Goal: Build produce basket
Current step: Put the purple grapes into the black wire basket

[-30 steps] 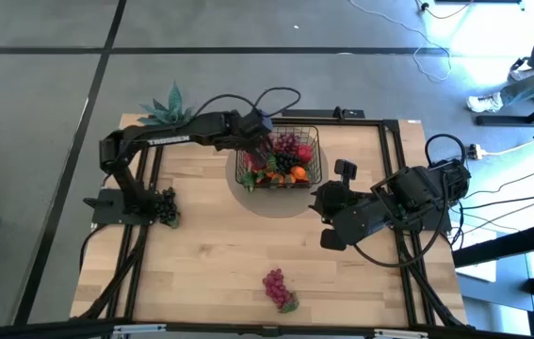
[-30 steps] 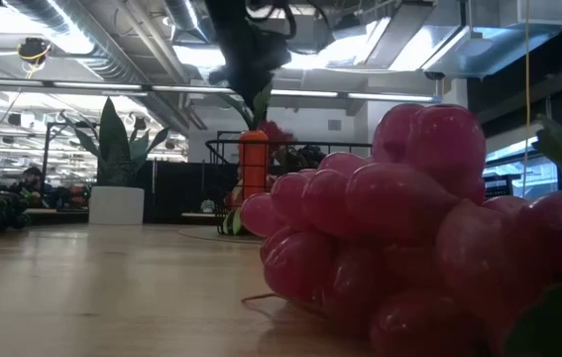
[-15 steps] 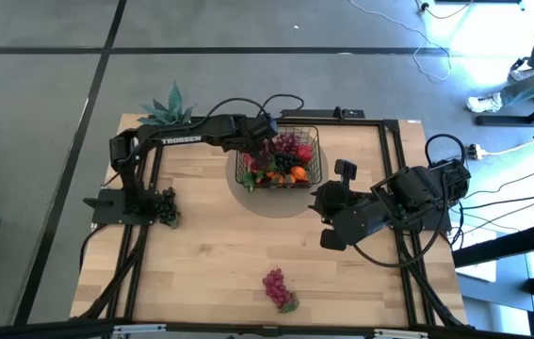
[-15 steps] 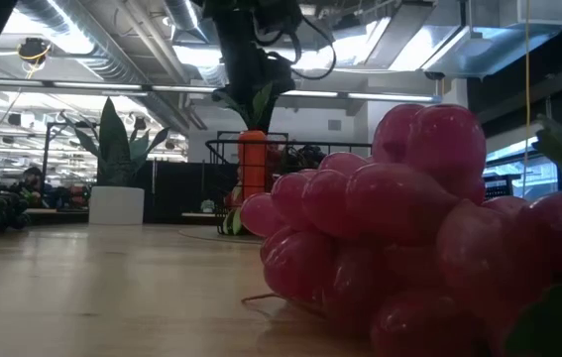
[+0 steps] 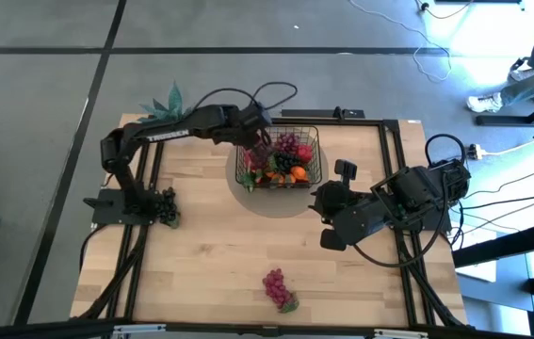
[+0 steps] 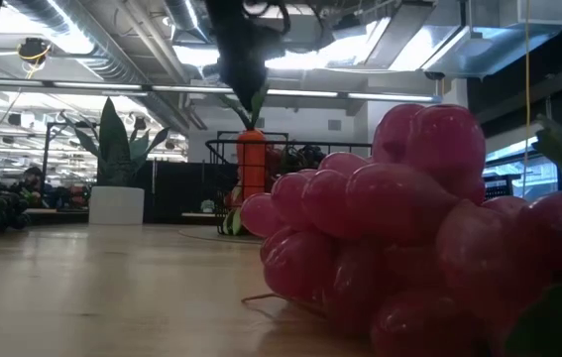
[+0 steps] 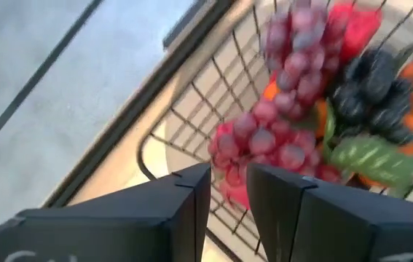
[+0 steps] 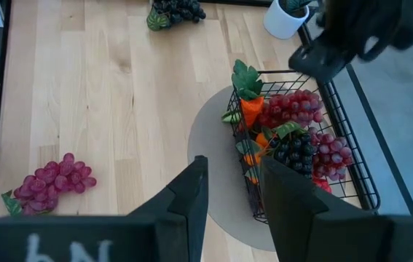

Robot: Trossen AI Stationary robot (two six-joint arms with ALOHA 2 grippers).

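A pink-red toy grape bunch (image 5: pixel 278 288) is seen loose on the wooden tabletop (image 5: pixel 201 254), probably light, knobbly plastic best pinched across its middle, while the rectangular black wire-mesh basket (image 5: pixel 308 168) is overhung by the empty, narrowly parted left end effector (image 5: pixel 259 143).

The lettering I can make out is a pale, blurred, upside-down mark on my right arm's wrist housing (image 8: pixel 49 249), and the white brand print on my left arm (image 5: pixel 168 135), which reads TROSSEN.
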